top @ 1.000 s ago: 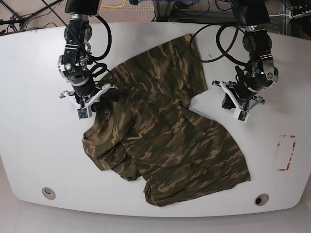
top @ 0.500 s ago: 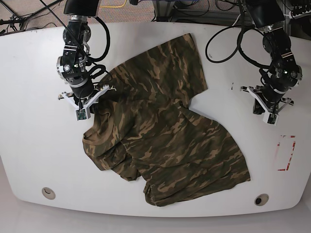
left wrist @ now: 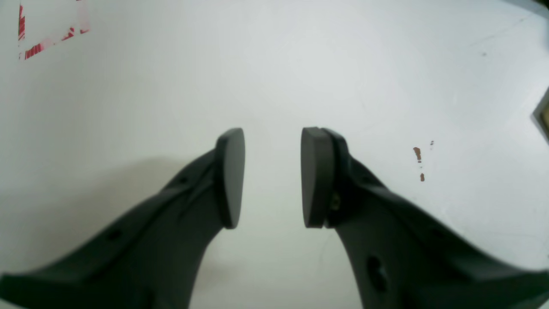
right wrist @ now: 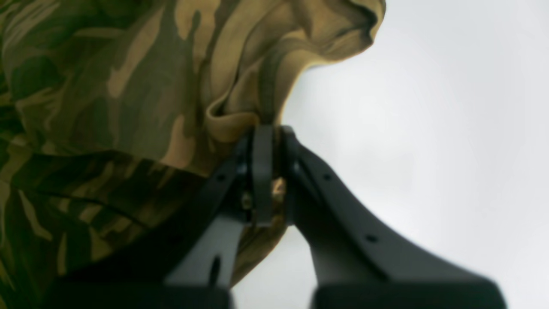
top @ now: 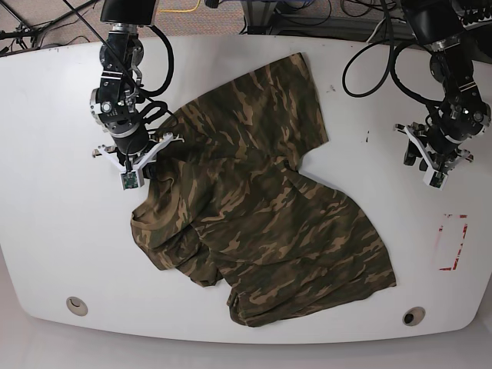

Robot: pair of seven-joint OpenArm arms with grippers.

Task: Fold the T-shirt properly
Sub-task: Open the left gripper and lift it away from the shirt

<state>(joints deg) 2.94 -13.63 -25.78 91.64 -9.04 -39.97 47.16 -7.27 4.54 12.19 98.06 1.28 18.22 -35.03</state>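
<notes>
The T-shirt (top: 261, 215) lies crumpled and spread across the middle of the white desk (top: 46, 231), running from the far centre down to the near right, with a bunched fold at its left edge and one sleeve reaching toward the far side.

At the left of the base view, the right end effector (top: 132, 157) sits at the shirt's left far edge. In its wrist view the jaws are pressed together on a tan-lined fold of the camouflage cloth (right wrist: 261, 124), which rises bunched above the pads; bare desk shows to the right of it.

At the right of the base view, the left end effector (top: 432, 165) hangs over bare desk, well apart from the shirt. Its wrist view shows the two dark pads (left wrist: 315, 176) standing apart with a clear gap and nothing between them, only white surface below.

Near that end effector are a few small brown specks (left wrist: 418, 156) on the desk, and a red marked rectangle (top: 452, 242) lies toward the near right. Two round holes (top: 75, 305) sit near the front edge, one at each side. Black cables (top: 361, 65) loop along the far edge behind both arms.
</notes>
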